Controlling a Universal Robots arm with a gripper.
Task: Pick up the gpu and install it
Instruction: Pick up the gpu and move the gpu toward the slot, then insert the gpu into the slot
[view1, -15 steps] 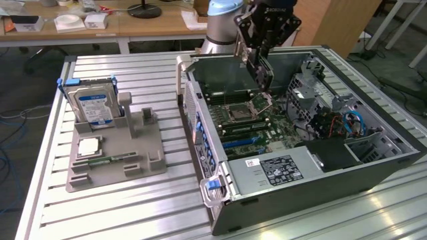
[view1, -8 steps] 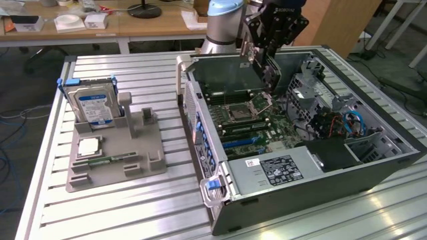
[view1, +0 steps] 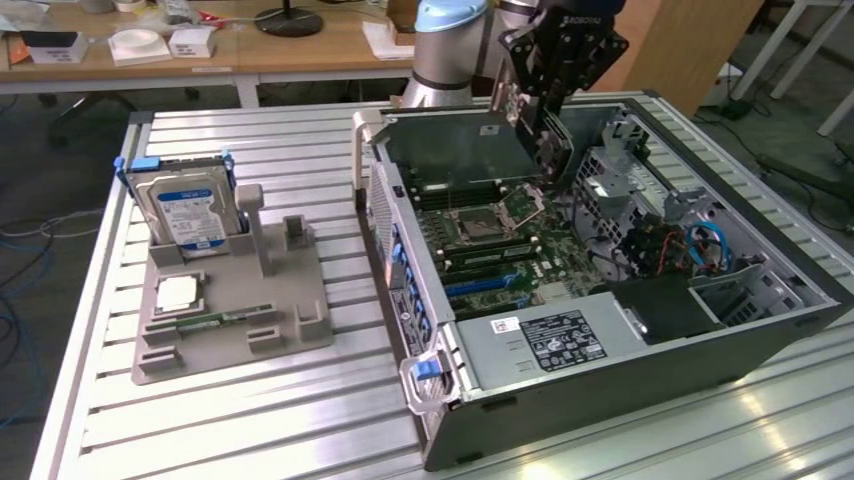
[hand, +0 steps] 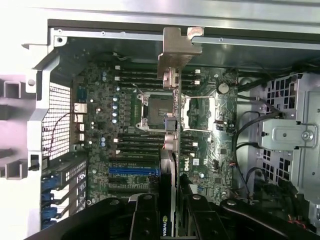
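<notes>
**Gpu held on edge over the open case**

At the exterior view's left, a grey holder (view1: 234, 330) sits on the slatted metal worktop (view1: 267, 410). A hard drive (view1: 187, 205) with a blue-and-white label stands upright in the holder's far end. A square processor chip (view1: 178, 293) lies flat nearer the front, with a narrow green memory stick (view1: 220, 321) just beside it.

In the middle and to the right lies the open computer case (view1: 641, 370), its motherboard (view1: 501, 240) facing up. The empty processor socket (view1: 487, 222) shows near the board's centre, and blue slots (view1: 481, 285) lie closer to the front.

The gpu (view1: 447, 150) stands on its long edge over the far end of the case. Its dark face is turned toward the camera, and its silvery bracket (view1: 359, 150) is at the exterior view's left, by the case's rear wall. I cannot tell whether its lower edge touches the board.

The arm (view1: 447, 40) reaches down from behind. The tool (view1: 531, 115) is clamped on the gpu's right end.

In the wrist view the gpu (hand: 170, 150) appears edge-on as a thin line crossing the socket (hand: 150, 112). Its bracket (hand: 177, 47) is at the far end, by the case's rim. The tool (hand: 170, 212) grips the near end, with one black finger (hand: 145, 215) pressed against each face of the card. A blue slot (hand: 132, 170) lies just beside the card.
</notes>
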